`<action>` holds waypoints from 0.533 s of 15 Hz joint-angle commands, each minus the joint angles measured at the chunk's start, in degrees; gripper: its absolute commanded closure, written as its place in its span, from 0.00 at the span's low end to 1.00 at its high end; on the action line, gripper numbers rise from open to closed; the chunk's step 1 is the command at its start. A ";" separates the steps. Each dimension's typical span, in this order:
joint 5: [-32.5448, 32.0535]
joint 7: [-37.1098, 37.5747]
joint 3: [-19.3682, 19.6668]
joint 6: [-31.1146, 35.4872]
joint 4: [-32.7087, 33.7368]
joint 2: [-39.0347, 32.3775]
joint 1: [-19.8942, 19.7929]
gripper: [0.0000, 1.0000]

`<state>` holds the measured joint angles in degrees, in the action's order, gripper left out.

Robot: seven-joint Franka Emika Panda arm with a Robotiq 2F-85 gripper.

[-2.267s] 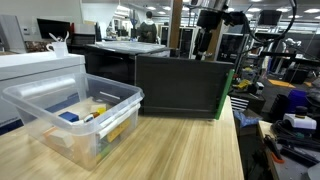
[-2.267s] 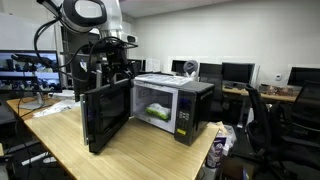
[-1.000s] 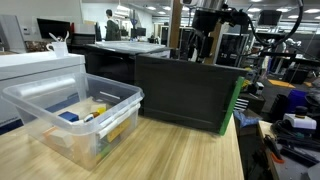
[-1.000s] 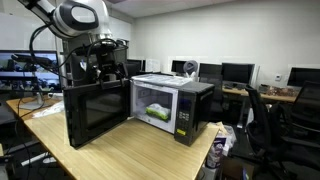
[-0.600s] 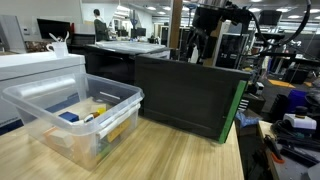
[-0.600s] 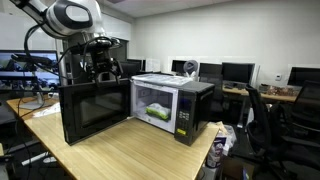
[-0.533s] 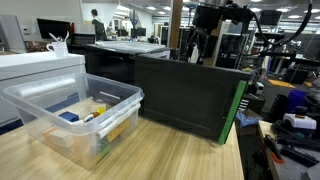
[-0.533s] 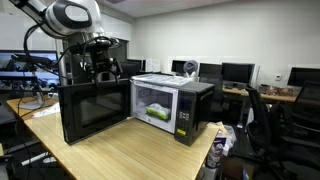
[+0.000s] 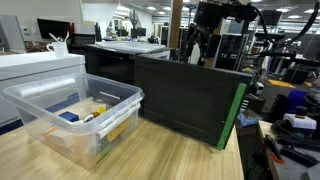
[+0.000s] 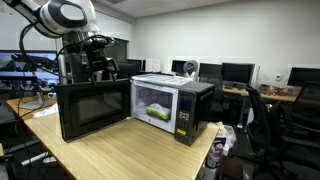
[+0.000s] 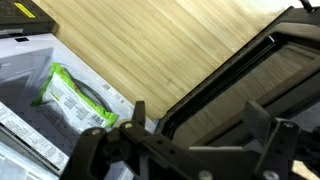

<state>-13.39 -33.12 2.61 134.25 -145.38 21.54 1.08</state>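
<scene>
**Open microwave and gripper.** In an exterior view, from the left: a clear plastic bin (image 9: 45,128) holding small items stands on the wooden table (image 9: 170,155). To its right the black microwave door (image 9: 185,95) is swung wide open. The gripper (image 9: 199,48) hangs just above the door's top edge.

In an exterior view, again from the left: the gripper (image 10: 97,70) sits over the open door (image 10: 95,108). Further right stands the microwave (image 10: 190,100), with a green packet (image 10: 158,113) lying on the floor of its white cavity.

In the wrist view the packet (image 11: 75,95) lies at left inside the cavity, the table runs across the top, and the door fills the right. The fingers (image 11: 88,152) are spread wide, one on either side of the door's upper edge, and grip nothing. Whether they touch the door cannot be told.
</scene>
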 commanded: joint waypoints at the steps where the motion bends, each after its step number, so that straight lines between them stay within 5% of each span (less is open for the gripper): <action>1: -2.35 1.66 -0.71 1.95 -2.39 2.16 0.55 0.00; 8: -2.16 1.02 -0.56 2.32 -2.68 2.85 1.26 0.00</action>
<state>-14.34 -33.12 1.62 135.56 -146.53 22.58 2.14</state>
